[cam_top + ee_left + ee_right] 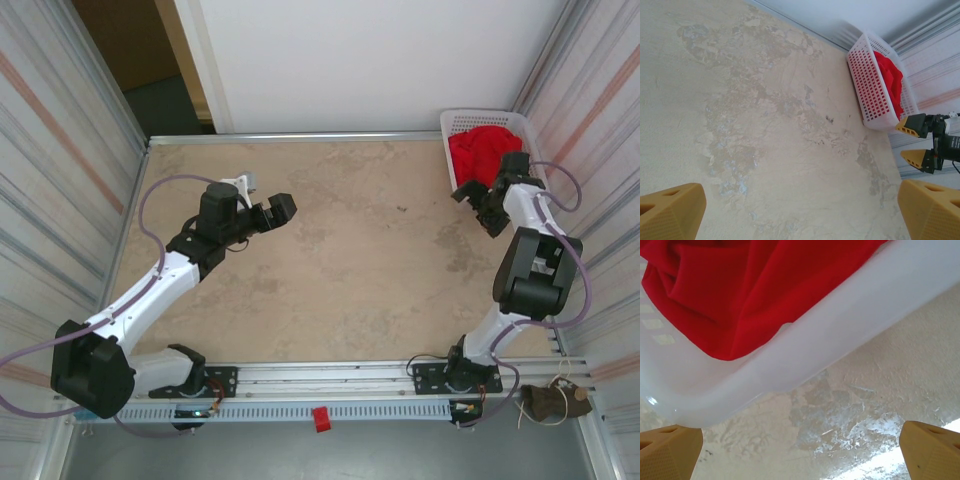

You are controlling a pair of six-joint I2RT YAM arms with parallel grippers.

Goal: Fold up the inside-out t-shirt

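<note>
My right hand [478, 208] hung spread wide beside the white plastic lattice basket [480, 115], ready, I judged, to reach the bunched bright red fabric t-shirt [485, 150] inside. My left hand [275, 210], fingers spread too, was over the mottled beige tabletop [350, 260].

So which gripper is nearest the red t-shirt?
The right gripper, open at the near rim of the white lattice basket holding the red t-shirt; the left gripper, also open, is far off.

Matt red cloth [740, 290], seemingly plastic basket [867, 85]
</note>
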